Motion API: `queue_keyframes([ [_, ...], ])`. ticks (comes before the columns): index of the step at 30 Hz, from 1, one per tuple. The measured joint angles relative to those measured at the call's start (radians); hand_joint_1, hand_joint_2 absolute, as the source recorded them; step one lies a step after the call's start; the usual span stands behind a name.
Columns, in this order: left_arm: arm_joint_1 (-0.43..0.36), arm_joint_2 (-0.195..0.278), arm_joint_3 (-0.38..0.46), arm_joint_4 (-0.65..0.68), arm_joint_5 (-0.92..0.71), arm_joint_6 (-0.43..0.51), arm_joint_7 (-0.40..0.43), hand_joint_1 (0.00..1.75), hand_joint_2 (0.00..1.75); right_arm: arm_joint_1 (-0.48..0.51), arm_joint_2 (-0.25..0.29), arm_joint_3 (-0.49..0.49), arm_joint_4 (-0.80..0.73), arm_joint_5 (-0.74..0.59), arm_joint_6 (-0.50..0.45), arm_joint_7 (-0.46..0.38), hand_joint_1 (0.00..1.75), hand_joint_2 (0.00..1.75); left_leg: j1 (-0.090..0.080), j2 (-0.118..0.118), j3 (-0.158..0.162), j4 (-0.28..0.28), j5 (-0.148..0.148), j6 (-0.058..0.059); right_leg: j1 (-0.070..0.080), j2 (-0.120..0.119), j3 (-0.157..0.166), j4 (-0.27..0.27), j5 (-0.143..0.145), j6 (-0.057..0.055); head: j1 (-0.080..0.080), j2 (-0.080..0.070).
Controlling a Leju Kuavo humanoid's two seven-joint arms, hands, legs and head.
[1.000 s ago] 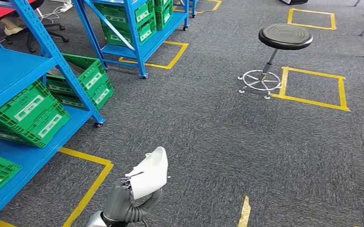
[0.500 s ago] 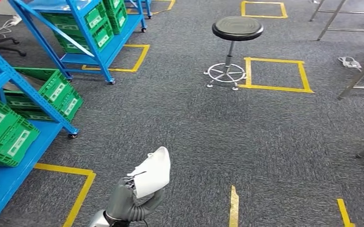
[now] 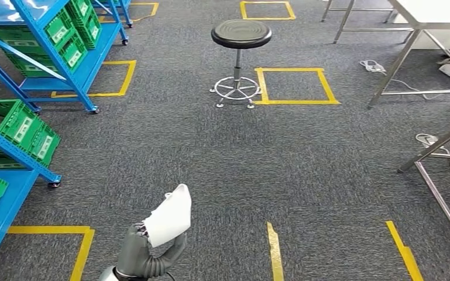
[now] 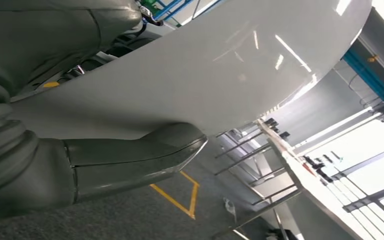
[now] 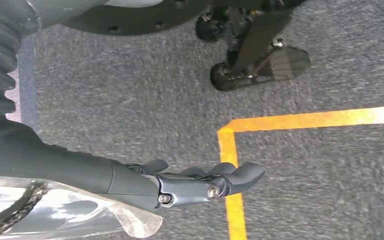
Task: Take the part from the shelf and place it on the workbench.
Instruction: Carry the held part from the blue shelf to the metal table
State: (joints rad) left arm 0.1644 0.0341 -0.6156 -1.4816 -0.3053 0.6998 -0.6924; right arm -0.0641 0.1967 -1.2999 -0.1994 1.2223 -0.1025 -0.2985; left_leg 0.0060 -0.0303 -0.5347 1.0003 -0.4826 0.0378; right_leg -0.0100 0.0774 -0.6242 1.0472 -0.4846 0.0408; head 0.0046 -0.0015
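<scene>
Left hand (image 3: 143,254) gripped the white part (image 3: 169,216) upright at near left, the workbench (image 3: 430,12) well apart at far right; right hand (image 5: 199,182) hung empty, fingers loosely apart.

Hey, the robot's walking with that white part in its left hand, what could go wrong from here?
1. The left robot hand holds the white part by its lower edge, with most of it standing free above the fingers, so walking jolts might tip or drop it.
2. The black stool stands on the open carpet ahead; a wide turn could clip it.
3. Cables lie on the floor by the workbench legs, a likely trip hazard.
</scene>
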Motion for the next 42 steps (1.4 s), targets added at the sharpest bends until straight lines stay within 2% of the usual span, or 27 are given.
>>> queue_keyframes([
  [2,0.017,0.001,0.011,-0.01,-0.001,0.0,0.001,1.75,1.75,-0.004,0.0,0.007,0.0,0.006,-0.001,0.0,0.0,1.75,-0.003,0.03,-0.001,-0.002,0.001,0.006,0.0,-0.053,-0.055,0.117,-0.065,0.005,0.003,0.0],
  [3,0.025,0.002,0.017,-0.013,-0.003,0.0,0.002,1.75,1.75,-0.005,0.0,0.009,0.0,0.008,-0.002,0.001,0.0,1.75,-0.004,0.046,-0.002,-0.002,-0.001,0.007,-0.002,-0.063,-0.083,0.18,-0.091,0.009,0.003,0.0],
  [5,0.037,0.003,0.027,-0.018,-0.009,0.0,0.005,1.75,1.75,-0.004,0.001,0.013,0.001,0.012,-0.004,0.005,0.0,1.75,-0.005,0.074,-0.003,-0.002,-0.007,0.007,-0.006,-0.074,-0.097,0.224,-0.095,0.015,0.003,0.0],
  [7,0.046,0.003,0.034,-0.024,-0.015,0.0,0.008,1.75,1.75,-0.001,0.002,0.017,0.001,0.013,-0.005,0.008,0.0,1.75,-0.005,0.097,0.002,-0.002,-0.016,0.001,-0.008,-0.094,-0.034,0.126,-0.041,0.017,0.003,0.0],
  [8,0.049,0.003,0.036,-0.027,-0.018,0.0,0.009,1.75,1.75,-0.002,0.002,0.018,0.001,0.013,-0.005,0.009,0.0,1.75,-0.007,0.107,0.008,-0.002,-0.021,-0.004,-0.007,-0.118,0.008,0.055,-0.023,0.015,0.004,0.0],
  [9,0.052,0.003,0.039,-0.03,-0.019,0.0,0.01,1.75,1.75,-0.005,0.002,0.02,0.001,0.013,-0.005,0.009,0.0,1.75,-0.008,0.117,0.014,-0.001,-0.029,-0.01,-0.004,-0.137,0.042,-0.001,-0.016,0.009,0.003,0.0],
  [11,0.056,0.003,0.042,-0.036,-0.021,0.0,0.01,1.75,1.75,-0.009,0.003,0.023,0.001,0.014,-0.005,0.009,0.0,1.75,-0.01,0.137,0.025,-0.001,-0.043,-0.026,0.003,-0.153,0.068,-0.047,-0.031,-0.007,0.0,0.0],
  [13,0.056,0.004,0.043,-0.042,-0.021,0.0,0.011,1.75,1.75,-0.005,0.003,0.025,0.001,0.013,-0.004,0.008,0.0,1.75,-0.004,0.146,0.039,-0.001,-0.053,-0.041,0.006,-0.129,0.08,-0.051,-0.039,-0.025,0.0,0.0],
  [15,0.056,0.005,0.043,-0.047,-0.022,0.0,0.014,1.75,1.75,-0.001,0.003,0.027,0.001,0.014,-0.004,0.007,0.0,1.75,0.002,0.103,0.032,0.042,-0.066,-0.051,0.003,-0.106,0.11,-0.058,-0.044,-0.039,-0.004,0.0],
  [17,0.06,0.006,0.043,-0.05,-0.023,0.0,0.017,1.75,1.75,-0.003,0.004,0.029,0.001,0.014,-0.004,0.005,0.0,1.75,0.006,0.05,-0.039,0.163,-0.089,-0.055,0.001,-0.081,0.139,-0.061,-0.056,-0.048,-0.01,0.0],
  [19,0.065,0.009,0.044,-0.05,-0.022,0.0,0.018,1.75,1.75,-0.005,0.005,0.03,0.001,0.014,-0.004,0.005,0.0,1.75,0.007,0.04,-0.137,0.278,-0.091,-0.058,0.001,-0.05,0.167,-0.061,-0.08,-0.05,-0.011,0.0],
  [20,0.067,0.01,0.044,-0.05,-0.022,0.0,0.018,1.75,1.75,-0.004,0.005,0.03,0.001,0.014,-0.004,0.005,0.0,1.75,0.007,0.038,-0.172,0.294,-0.066,-0.059,0.001,-0.034,0.184,-0.061,-0.095,-0.05,-0.011,0.0],
  [22,0.069,0.011,0.045,-0.05,-0.022,0.0,0.018,1.75,1.75,0.0,0.006,0.03,0.001,0.014,-0.004,0.005,0.0,1.75,0.008,0.028,-0.197,0.225,0.039,-0.059,-0.002,0.0,0.229,-0.061,-0.129,-0.047,-0.011,0.0],
  [24,0.072,0.012,0.047,-0.051,-0.022,0.0,0.019,1.75,1.75,0.0,0.007,0.03,0.001,0.014,-0.004,0.005,0.0,1.75,0.008,-0.008,-0.188,0.147,0.117,-0.056,-0.008,0.03,0.26,-0.071,-0.16,-0.038,-0.012,0.0],
  [25,0.075,0.013,0.047,-0.053,-0.022,0.0,0.019,1.75,1.75,-0.002,0.008,0.031,0.001,0.015,-0.004,0.005,0.0,1.75,0.006,-0.022,-0.175,0.122,0.118,-0.051,-0.013,0.041,0.267,-0.082,-0.168,-0.032,-0.014,0.0],
  [26,0.076,0.013,0.048,-0.054,-0.022,0.0,0.019,1.75,1.75,-0.003,0.009,0.031,0.001,0.015,-0.004,0.005,0.0,1.75,0.003,-0.028,-0.16,0.109,0.096,-0.043,-0.017,0.049,0.275,-0.095,-0.171,-0.024,-0.017,0.0],
  [28,0.076,0.013,0.048,-0.058,-0.022,0.0,0.018,1.75,1.75,-0.002,0.012,0.031,0.002,0.016,-0.004,0.006,0.0,1.75,-0.002,-0.009,-0.117,0.053,0.053,-0.023,-0.022,0.052,0.279,-0.099,-0.15,-0.009,-0.02,0.0],
  [29,0.076,0.012,0.048,-0.06,-0.022,0.0,0.018,1.75,1.75,0.0,0.012,0.031,0.002,0.017,-0.004,0.006,0.0,1.75,0.0,0.0,-0.095,0.029,0.04,-0.016,-0.021,0.036,0.261,-0.067,-0.125,-0.004,-0.019,0.0],
  [30,0.077,0.011,0.048,-0.061,-0.021,0.0,0.018,1.75,1.75,-0.001,0.012,0.031,0.002,0.017,-0.004,0.006,0.0,1.75,0.002,0.01,-0.07,0.006,0.032,-0.011,-0.018,0.01,0.217,-0.006,-0.097,0.0,-0.015,0.0],
  [32,0.078,0.01,0.049,-0.062,-0.02,0.0,0.015,1.75,1.75,-0.003,0.012,0.031,0.002,0.017,-0.004,0.006,0.0,1.75,0.004,0.028,-0.023,-0.026,0.016,-0.007,-0.012,-0.047,0.093,0.14,-0.08,0.002,-0.009,0.0],
  [34,0.078,0.01,0.049,-0.062,-0.019,0.0,0.01,1.75,1.75,-0.001,0.012,0.032,0.002,0.017,-0.004,0.007,0.0,1.75,0.004,0.046,0.023,-0.042,-0.009,-0.006,-0.008,-0.066,-0.022,0.213,-0.146,0.004,-0.008,0.0],
  [35,0.078,0.01,0.049,-0.062,-0.02,0.0,0.008,1.75,1.75,0.0,0.012,0.032,0.002,0.016,-0.004,0.008,0.0,1.75,0.003,0.054,0.048,-0.045,-0.026,-0.006,-0.007,-0.069,-0.062,0.213,-0.181,0.005,-0.008,0.0],
  [36,0.077,0.01,0.049,-0.062,-0.02,0.0,0.006,1.75,1.75,0.001,0.012,0.032,0.002,0.016,-0.004,0.008,0.0,1.75,0.003,0.063,0.077,-0.046,-0.046,-0.006,-0.006,-0.072,-0.088,0.192,-0.195,0.004,-0.008,0.0],
  [37,0.077,0.01,0.049,-0.062,-0.02,0.0,0.005,1.75,1.75,0.001,0.012,0.032,0.002,0.016,-0.004,0.007,0.0,1.75,0.003,0.073,0.109,-0.046,-0.069,-0.007,-0.004,-0.078,-0.103,0.154,-0.178,0.0,-0.008,0.0],
  [40,0.075,0.011,0.047,-0.061,-0.019,0.0,0.003,1.75,1.75,0.001,0.012,0.032,0.002,0.014,-0.004,0.001,0.0,1.75,-0.003,0.104,0.189,-0.044,-0.143,-0.018,0.011,-0.139,-0.109,0.026,0.033,-0.024,-0.007,0.0],
  [41,0.074,0.011,0.046,-0.06,-0.019,0.0,0.002,1.75,1.75,-0.001,0.012,0.032,0.002,0.012,-0.005,-0.001,0.0,1.75,-0.005,0.113,0.207,-0.044,-0.161,-0.024,0.015,-0.149,-0.107,0.012,0.082,-0.032,-0.009,0.0],
  [42,0.071,0.011,0.044,-0.06,-0.018,0.0,0.001,1.75,1.75,-0.003,0.012,0.032,0.002,0.01,-0.006,-0.002,0.0,1.75,-0.007,0.12,0.22,-0.043,-0.172,-0.03,0.017,-0.143,-0.106,0.014,0.096,-0.037,-0.01,0.0],
])
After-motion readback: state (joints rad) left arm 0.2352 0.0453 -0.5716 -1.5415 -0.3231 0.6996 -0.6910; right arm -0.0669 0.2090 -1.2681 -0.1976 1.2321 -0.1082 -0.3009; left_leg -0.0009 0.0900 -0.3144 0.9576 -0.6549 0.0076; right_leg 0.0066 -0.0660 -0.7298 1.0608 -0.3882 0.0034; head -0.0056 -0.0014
